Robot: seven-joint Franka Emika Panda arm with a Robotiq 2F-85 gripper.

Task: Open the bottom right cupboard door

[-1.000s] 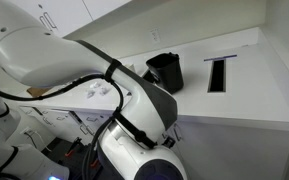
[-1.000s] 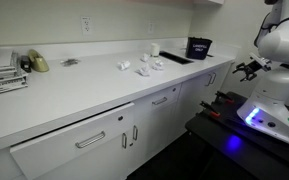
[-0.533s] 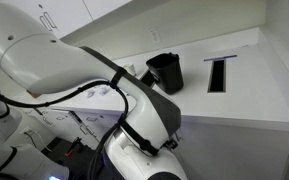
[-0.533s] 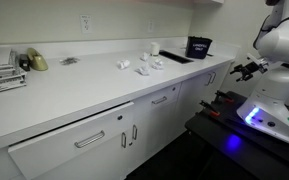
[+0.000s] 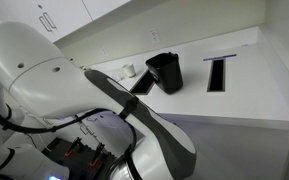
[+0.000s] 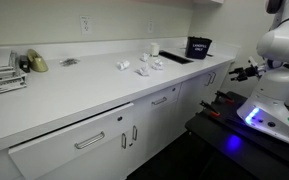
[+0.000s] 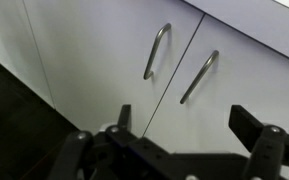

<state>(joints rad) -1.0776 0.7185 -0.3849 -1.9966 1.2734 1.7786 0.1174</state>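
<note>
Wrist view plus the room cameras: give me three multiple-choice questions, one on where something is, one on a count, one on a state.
1. Where is the black bin?
A on the counter
B on the floor
C inside a cupboard

2. How many silver handles does the wrist view show?
A one
B two
C four

3. How is the gripper?
A shut on a handle
B open, holding nothing
C shut on the bin

Answers:
1 A, the bin stands on the white top.
2 B, two bars sit side by side.
3 B, its fingers stand apart, short of the handles.
</note>
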